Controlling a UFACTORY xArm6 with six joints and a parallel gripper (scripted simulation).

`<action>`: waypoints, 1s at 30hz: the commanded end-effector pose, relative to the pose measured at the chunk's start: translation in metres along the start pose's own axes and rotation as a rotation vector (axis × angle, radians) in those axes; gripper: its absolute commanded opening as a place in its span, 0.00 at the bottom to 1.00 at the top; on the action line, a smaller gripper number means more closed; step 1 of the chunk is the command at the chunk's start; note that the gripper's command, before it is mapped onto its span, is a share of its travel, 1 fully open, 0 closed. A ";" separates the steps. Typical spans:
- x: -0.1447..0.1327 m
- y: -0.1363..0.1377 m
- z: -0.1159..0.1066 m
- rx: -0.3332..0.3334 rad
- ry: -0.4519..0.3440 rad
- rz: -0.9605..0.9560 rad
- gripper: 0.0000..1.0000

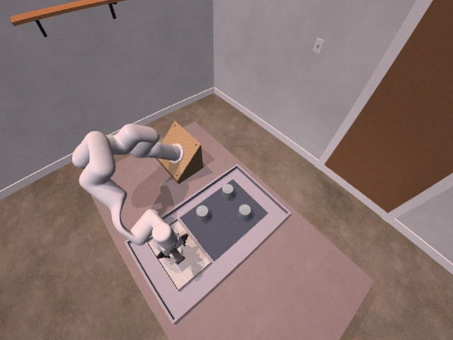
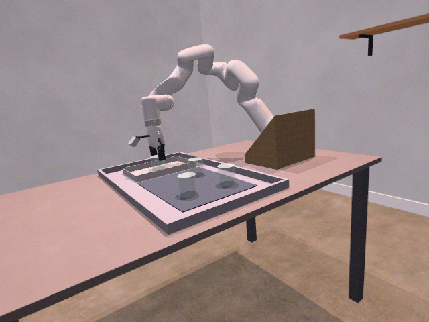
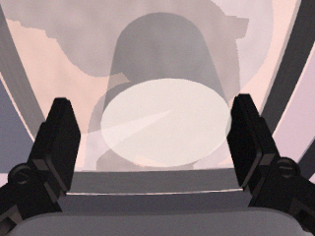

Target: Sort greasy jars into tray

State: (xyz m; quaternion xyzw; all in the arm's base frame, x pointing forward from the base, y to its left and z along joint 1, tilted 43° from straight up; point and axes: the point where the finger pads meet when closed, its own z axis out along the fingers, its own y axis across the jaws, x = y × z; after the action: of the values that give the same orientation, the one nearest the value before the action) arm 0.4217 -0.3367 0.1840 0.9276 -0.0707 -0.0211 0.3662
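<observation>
My gripper point(image 1: 173, 251) point(image 2: 157, 156) point(image 3: 153, 114) is open over the tray point(image 1: 195, 241) point(image 2: 152, 176) point(image 3: 157, 182). A glass jar point(image 2: 155, 167) point(image 3: 167, 123) stands mouth down inside the tray, between the spread fingers. The right finger looks very near its side in the wrist view; contact cannot be told. Three other glass jars stand mouth down on the dark drying mat point(image 1: 219, 241) point(image 2: 214, 194): one nearest the tray point(image 1: 202, 212) point(image 2: 196, 167), one nearest the arm's base point(image 1: 227, 190) point(image 2: 226, 174), and one farther out point(image 1: 244, 211) point(image 2: 187, 184). Grease cannot be seen.
A raised pale border point(image 1: 233, 268) point(image 2: 221, 209) surrounds mat and tray. The arm is mounted on a wooden wedge point(image 1: 190, 157) point(image 2: 294, 141) behind them. The tray's walls stand close around the gripper. A wall shelf point(image 1: 66, 10) point(image 2: 391, 27) is far off.
</observation>
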 end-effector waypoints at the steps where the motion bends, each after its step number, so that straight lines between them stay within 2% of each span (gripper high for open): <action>1: 0.001 0.001 -0.019 -0.001 0.003 0.001 1.00; 20: 0.001 0.001 -0.085 -0.001 0.003 0.001 1.00; 30: 0.001 0.001 -0.085 -0.001 0.003 0.001 1.00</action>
State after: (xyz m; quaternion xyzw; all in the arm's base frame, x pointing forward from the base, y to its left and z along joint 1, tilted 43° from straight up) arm 0.4289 -0.2803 0.2447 0.9275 -0.0706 -0.0217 0.3663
